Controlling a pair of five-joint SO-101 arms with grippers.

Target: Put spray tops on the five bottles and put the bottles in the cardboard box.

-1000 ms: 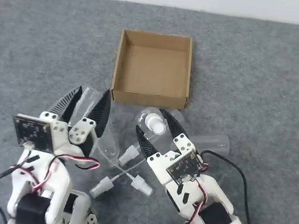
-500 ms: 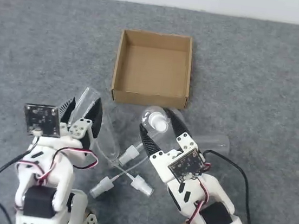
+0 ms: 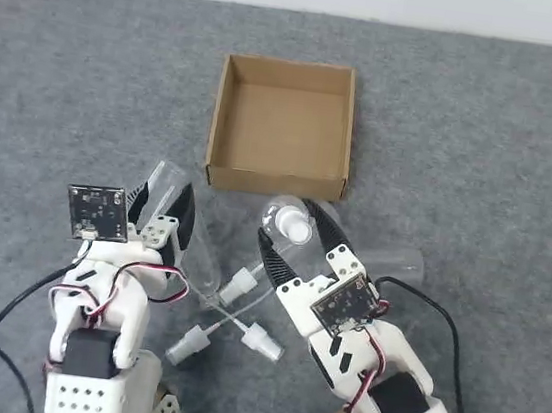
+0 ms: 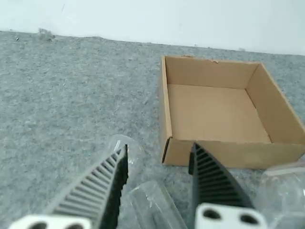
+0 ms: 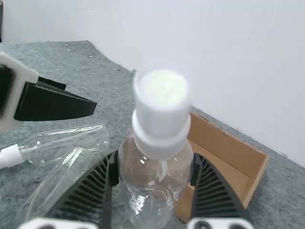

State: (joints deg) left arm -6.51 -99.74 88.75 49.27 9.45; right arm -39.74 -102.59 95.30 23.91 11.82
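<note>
Standing upright in the right gripper [image 3: 292,231], which is clamped on its body, the capped bottle [image 5: 153,183] is just in front of the cardboard box [image 3: 275,181], so the box lies straight ahead of it and the right arm is the nearer for the drop. The left gripper [image 4: 160,151] hangs with jaws apart, holding nothing, over a clear bottle [image 3: 200,253] lying on the table [image 3: 485,142], its long axis running from near the box's front wall back toward the arms.
</note>
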